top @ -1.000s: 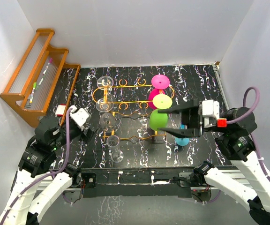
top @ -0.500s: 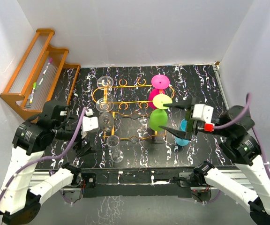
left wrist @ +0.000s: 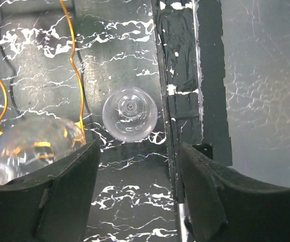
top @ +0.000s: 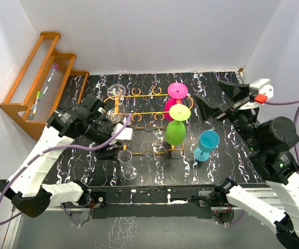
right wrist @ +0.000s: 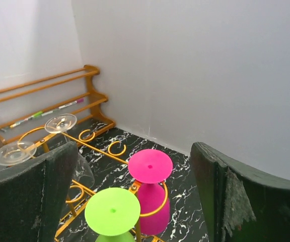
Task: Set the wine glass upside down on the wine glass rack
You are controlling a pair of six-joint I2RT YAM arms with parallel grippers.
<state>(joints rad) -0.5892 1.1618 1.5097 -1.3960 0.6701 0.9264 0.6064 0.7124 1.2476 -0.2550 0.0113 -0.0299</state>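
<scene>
- Middle of the bench (top: 227, 155), overhead view: the wire rack (top: 148, 113) stands on black marbled top, its gold rings in two rows.
- Four glasses hang bowl-down in the rack: two clear ones at the left end (top: 116, 91), a pink glass (top: 177, 90) at the upper right end, and a green glass (top: 174, 132) just below the pink one.
- Two glasses are off the rack, both upright on the bench: a clear glass (top: 126, 162) at the lower left of the rack, near the front edge, and a blue glass (top: 206, 145) just right of the green one.
- Left tool (top: 116, 140) is over the lower left part of the rack, above the upright clear glass. In the left wrist view, its fingers (left wrist: 59, 191) are apart with nothing between them; the clear glass (left wrist: 130, 113) shows rim-up at frame centre, and a hung clear bowl (left wrist: 34, 148) sits at lower left against the rack wire (left wrist: 77, 75).
- Right tool (top: 217, 101) is raised at the upper right of the bench, well apart from the blue glass. In the right wrist view, its fingers (right wrist: 29, 196) are spread wide and empty, framing the pink foot (right wrist: 150, 165) and green foot (right wrist: 112, 210).
- Wooden shelf (top: 40, 78), upper left corner, holds markers.
</scene>
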